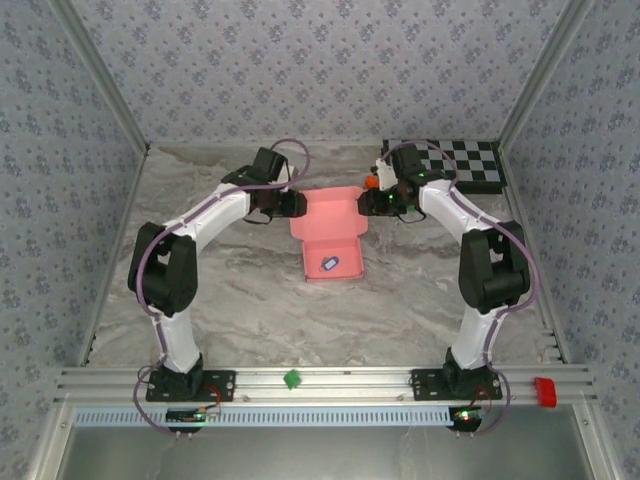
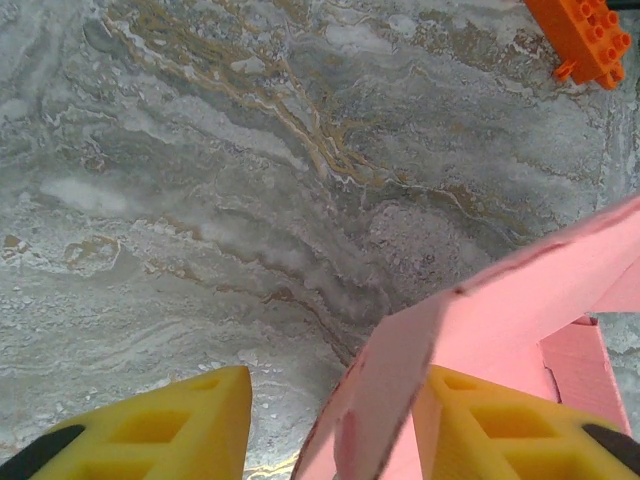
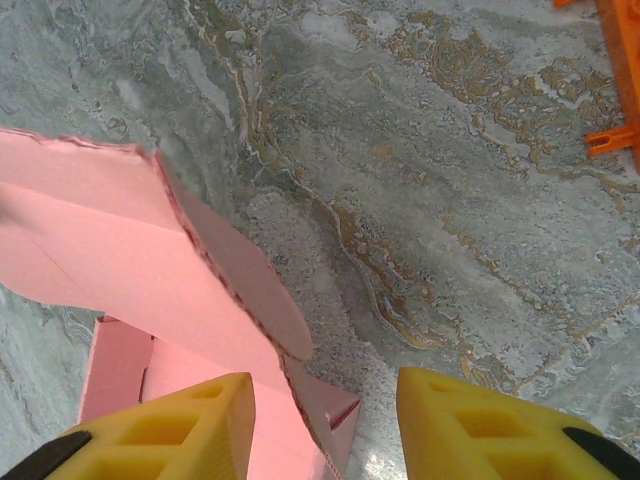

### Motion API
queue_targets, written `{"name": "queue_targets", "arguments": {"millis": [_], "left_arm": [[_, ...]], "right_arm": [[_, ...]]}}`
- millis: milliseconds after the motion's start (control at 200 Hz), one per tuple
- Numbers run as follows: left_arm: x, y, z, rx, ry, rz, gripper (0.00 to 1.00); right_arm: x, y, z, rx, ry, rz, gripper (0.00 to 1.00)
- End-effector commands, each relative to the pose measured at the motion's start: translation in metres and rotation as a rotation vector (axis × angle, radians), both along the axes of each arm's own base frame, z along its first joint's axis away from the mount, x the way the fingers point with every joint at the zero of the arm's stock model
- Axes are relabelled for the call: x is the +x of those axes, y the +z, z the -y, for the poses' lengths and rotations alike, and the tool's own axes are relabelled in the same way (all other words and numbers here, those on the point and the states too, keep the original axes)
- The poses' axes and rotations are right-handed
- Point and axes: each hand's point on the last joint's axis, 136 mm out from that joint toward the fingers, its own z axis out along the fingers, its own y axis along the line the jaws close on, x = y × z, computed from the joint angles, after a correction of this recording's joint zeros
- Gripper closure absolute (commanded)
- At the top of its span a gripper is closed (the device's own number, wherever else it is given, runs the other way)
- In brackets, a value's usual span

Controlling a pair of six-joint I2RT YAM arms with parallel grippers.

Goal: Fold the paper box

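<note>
The salmon-pink paper box (image 1: pixel 328 238) lies partly folded at mid table, its side flaps raised. My left gripper (image 1: pixel 297 205) is at its left edge and my right gripper (image 1: pixel 368 203) at its right edge. In the left wrist view the left gripper (image 2: pixel 335 378) is open, and a raised pink flap (image 2: pixel 400 370) stands between the yellow fingers (image 2: pixel 160 425), close against the right-hand one. In the right wrist view the right gripper (image 3: pixel 322 382) is open too. The box's flap (image 3: pixel 235 270) reaches between its fingers (image 3: pixel 470 420) near the left one, with bare table on the other side.
A small orange block (image 1: pixel 371 182) sits just behind the right gripper, also seen as the orange block (image 2: pixel 590 40) and the orange block (image 3: pixel 620 70). A checkerboard (image 1: pixel 455 163) lies at the back right. A green piece (image 1: pixel 292 379) and a red piece (image 1: pixel 543 391) sit on the front rail.
</note>
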Motion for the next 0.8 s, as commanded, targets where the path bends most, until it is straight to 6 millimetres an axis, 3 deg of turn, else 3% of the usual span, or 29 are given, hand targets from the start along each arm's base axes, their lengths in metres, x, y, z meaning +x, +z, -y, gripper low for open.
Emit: {"name": "queue_targets", "arguments": {"millis": [0,420,800], "left_arm": [[0.0070,0.0124,0.0104,-0.056,-0.016,0.011,0.57],[0.0032,0.0077,0.0136,-0.064,-0.037,-0.019,0.70],[0.0001,0.0075,0.0065,-0.024,-0.041,-0.018,0.71]], "right_arm": [[0.0059,0.0066,-0.0042,0.033,0.016,0.003,0.58],[0.0063,0.0054,-0.0120,0.057,0.050,-0.020,0.63],[0.0042,0.0014,-0.0095,0.015,0.060,-0.020,0.67]]}}
